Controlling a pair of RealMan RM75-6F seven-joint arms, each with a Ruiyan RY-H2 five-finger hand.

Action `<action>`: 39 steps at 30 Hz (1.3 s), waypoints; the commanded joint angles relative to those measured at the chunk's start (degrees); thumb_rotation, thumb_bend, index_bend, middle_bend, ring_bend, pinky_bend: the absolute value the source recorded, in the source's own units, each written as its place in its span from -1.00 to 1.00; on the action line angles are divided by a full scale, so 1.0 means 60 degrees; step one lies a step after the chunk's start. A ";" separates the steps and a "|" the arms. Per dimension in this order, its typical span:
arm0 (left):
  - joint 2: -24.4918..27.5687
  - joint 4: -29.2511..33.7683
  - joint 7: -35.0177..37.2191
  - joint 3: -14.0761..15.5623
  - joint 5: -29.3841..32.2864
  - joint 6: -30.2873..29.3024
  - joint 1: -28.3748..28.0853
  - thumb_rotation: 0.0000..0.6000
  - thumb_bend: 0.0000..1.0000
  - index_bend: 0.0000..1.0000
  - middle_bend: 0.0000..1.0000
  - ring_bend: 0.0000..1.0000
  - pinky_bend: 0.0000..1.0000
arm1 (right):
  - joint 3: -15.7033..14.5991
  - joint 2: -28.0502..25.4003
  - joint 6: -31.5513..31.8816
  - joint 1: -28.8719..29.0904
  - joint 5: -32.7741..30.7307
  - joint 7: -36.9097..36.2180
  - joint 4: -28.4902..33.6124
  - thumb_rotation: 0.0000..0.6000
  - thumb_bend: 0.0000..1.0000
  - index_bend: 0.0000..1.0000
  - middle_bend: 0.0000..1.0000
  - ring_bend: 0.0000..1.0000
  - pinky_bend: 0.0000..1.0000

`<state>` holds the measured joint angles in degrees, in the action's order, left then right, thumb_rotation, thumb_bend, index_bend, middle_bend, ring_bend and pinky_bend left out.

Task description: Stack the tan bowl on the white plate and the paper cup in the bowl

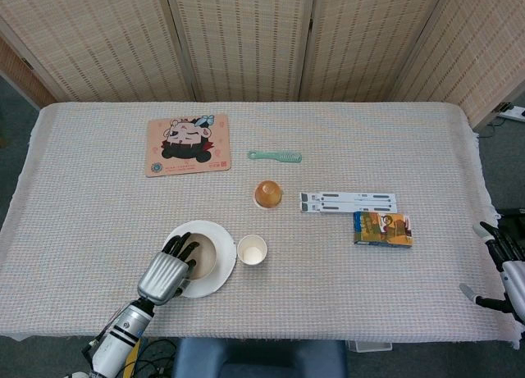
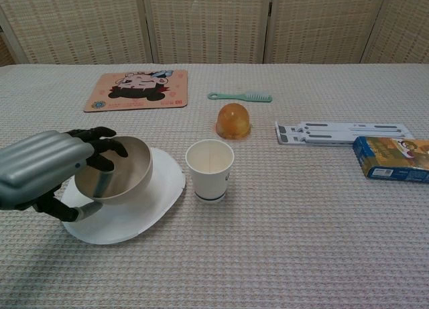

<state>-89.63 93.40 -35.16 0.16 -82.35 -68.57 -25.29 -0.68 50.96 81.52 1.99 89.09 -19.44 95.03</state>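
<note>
The left hand [image 2: 47, 171] grips the round tan bowl [image 2: 115, 168] by its rim, with dark fingers [image 2: 100, 148] hooked over the edge. The bowl is tipped a little and sits low over the flat round white plate [image 2: 157, 188]. I cannot tell if its bottom touches the plate yet.

To do this step well, the bowl should come down slowly until it sits flat, near the middle of the plate. Then the fingers should let go gently, so the bowl does not slide or rock.

The white paper cup [image 2: 210, 169] stands upright just beside the plate, at about 3 o'clock from the bowl. It is the closest thing, so a bump could knock it over.

The right hand [image 1: 507, 271] waits at the bench [image 2: 281, 249] edge, far off at 3 o'clock, fingers spread, holding nothing.

Well away at 12 and 1 o'clock are a pink cartoon mat [image 2: 137, 90], a green comb [image 2: 240, 96] and an orange jelly cup [image 2: 232, 120]. A white folding stand [image 2: 343, 131] and a blue box [image 2: 392, 159] lie at 3 o'clock. None of these block the way.
</note>
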 commanded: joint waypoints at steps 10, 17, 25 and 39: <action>-0.0183 -0.0325 0.0231 -0.0111 0.0137 0.0296 -0.0161 1.00 -0.24 0.29 -0.56 -0.99 -0.68 | -0.0006 -0.0014 0.0009 0.0006 -0.0010 -0.0073 -0.0031 1.00 -0.57 -1.00 -1.00 -1.00 -1.00; -0.0180 -0.0470 0.0468 -0.0164 0.0103 0.0351 -0.0235 1.00 -0.24 0.28 -0.56 -0.99 -0.68 | 0.0006 -0.0013 -0.0011 0.0015 -0.0063 -0.0090 -0.0043 1.00 -0.57 -1.00 -1.00 -1.00 -1.00; -0.0103 -0.0460 0.0662 -0.0086 -0.0021 0.0375 -0.0259 1.00 -0.24 0.17 -0.56 -0.99 -0.68 | 0.0011 -0.0009 -0.0045 0.0036 -0.0091 -0.0050 -0.0024 1.00 -0.57 -1.00 -1.00 -1.00 -1.00; 0.0196 -0.0013 0.0452 -0.0002 -0.0186 0.0077 -0.0137 1.00 -0.25 0.07 -0.56 -0.99 -0.68 | 0.0003 0.0011 -0.0064 0.0048 -0.0095 0.0022 -0.0013 1.00 -0.57 -1.00 -1.00 -1.00 -1.00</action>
<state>-88.83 92.87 -32.12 0.04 -83.21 -67.72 -26.32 -0.66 51.01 81.14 2.28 88.52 -19.31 94.94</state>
